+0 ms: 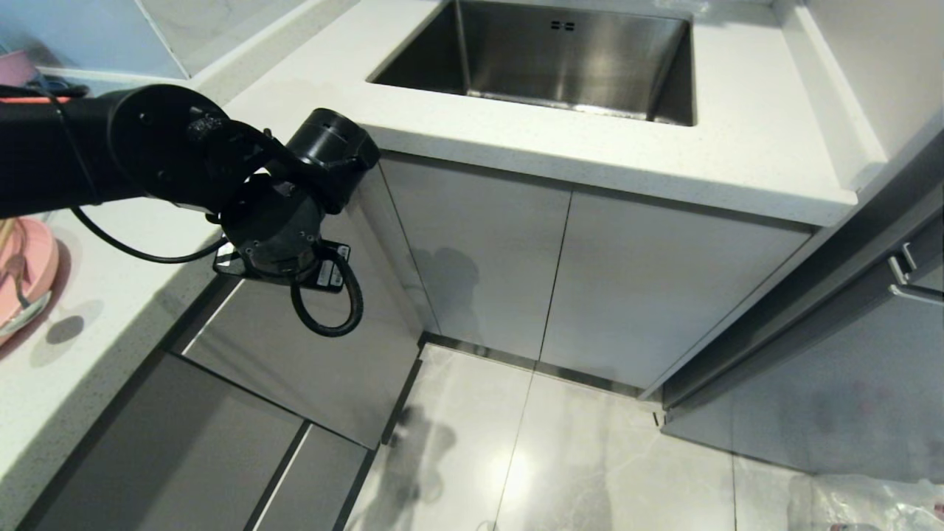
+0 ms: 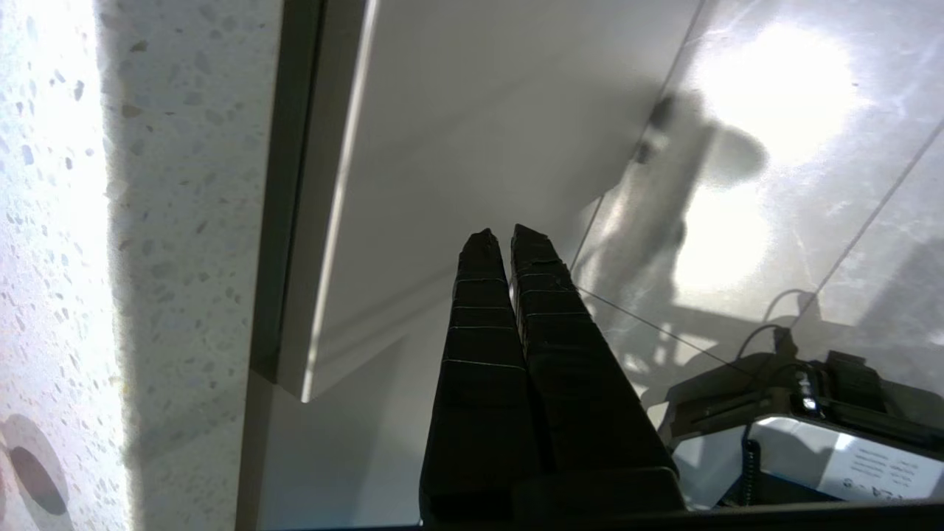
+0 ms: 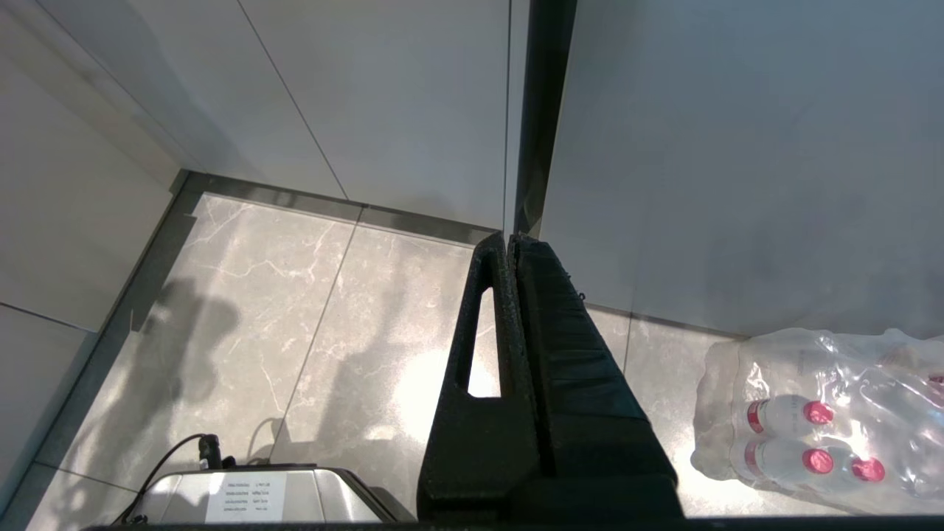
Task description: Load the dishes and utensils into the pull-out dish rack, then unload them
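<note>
The salmon-pink plate (image 1: 33,254) lies on the white counter (image 1: 88,354) at the far left edge of the head view, partly cut off. A slim utensil (image 1: 16,284) rests on it; I cannot tell which one. My left arm (image 1: 273,228) reaches out over the counter's edge, above the pale grey drawer fronts (image 1: 295,354). Its gripper (image 2: 498,234) is shut and empty, pointing down beside a grey panel (image 2: 413,147). The pull-out dish rack's basket is hidden. My right gripper (image 3: 509,237) hangs shut and empty above the floor.
A steel sink (image 1: 553,59) is set in the counter at the back. Grey cabinet doors (image 1: 590,280) close the corner below it. A pink bowl (image 1: 15,66) stands far left. A wrapped pack of bottles (image 3: 826,420) lies on the tiled floor by a tall grey door (image 3: 737,147).
</note>
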Motion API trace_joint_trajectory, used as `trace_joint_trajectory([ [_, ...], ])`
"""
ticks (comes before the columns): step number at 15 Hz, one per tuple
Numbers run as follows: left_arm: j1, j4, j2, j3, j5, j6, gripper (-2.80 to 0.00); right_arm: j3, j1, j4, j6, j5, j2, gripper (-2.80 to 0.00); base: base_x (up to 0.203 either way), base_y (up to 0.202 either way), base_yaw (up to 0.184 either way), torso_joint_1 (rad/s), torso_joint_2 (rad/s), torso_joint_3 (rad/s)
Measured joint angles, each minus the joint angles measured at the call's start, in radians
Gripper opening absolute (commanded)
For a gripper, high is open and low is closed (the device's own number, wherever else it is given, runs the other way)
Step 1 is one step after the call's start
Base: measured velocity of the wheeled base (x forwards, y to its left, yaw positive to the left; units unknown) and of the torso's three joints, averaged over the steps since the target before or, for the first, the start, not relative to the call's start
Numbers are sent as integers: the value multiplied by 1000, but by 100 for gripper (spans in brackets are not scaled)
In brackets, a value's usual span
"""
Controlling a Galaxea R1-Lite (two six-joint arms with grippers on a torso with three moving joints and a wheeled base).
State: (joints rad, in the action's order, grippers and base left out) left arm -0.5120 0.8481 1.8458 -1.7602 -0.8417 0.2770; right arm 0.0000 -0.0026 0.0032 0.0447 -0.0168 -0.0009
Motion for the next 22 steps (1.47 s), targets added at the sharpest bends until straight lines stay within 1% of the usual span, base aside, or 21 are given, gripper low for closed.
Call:
trace_joint_trajectory([
  [3,-44,-8,-22,-2,14,2,-280,0,0,0,1,0,0,-280,0,0,0,0,0,0],
  [5,-73,-37,-51,-5,45,5,-280,0,0,0,1,0,0,-280,0,0,0,0,0,0],
  [7,-105,-81,-106,-6,125,5,-280,0,0,0,0,0,0,-280,0,0,0,0,0,0],
  [10,-123,-92,-208,-7,289,3,-280,0,0,0,0,0,0,-280,0,0,0,0,0,0],
  [12,-118,-92,-291,-2,397,1,-280,0,0,0,0,0,0,-280,0,0,0,0,0,0],
  [14,-92,-91,-385,25,478,-1,-280,0,0,0,0,0,0,-280,0,0,0,0,0,0],
  [16,-21,-93,-499,52,554,-22,-280,0,-1,0,0,0,0,-280,0,0,0,0,0,0],
  [18,110,-93,-625,85,658,-51,-280,0,0,0,0,0,0,-280,0,0,0,0,0,0],
  [20,258,-95,-757,153,761,-91,-280,0,0,0,0,0,0,-280,0,0,0,0,0,0],
  [21,312,-100,-819,195,787,-112,-280,0,0,0,0,0,0,-280,0,0,0,0,0,0],
  [22,356,-109,-887,246,800,-131,-280,0,0,0,0,0,0,-280,0,0,0,0,0,0],
])
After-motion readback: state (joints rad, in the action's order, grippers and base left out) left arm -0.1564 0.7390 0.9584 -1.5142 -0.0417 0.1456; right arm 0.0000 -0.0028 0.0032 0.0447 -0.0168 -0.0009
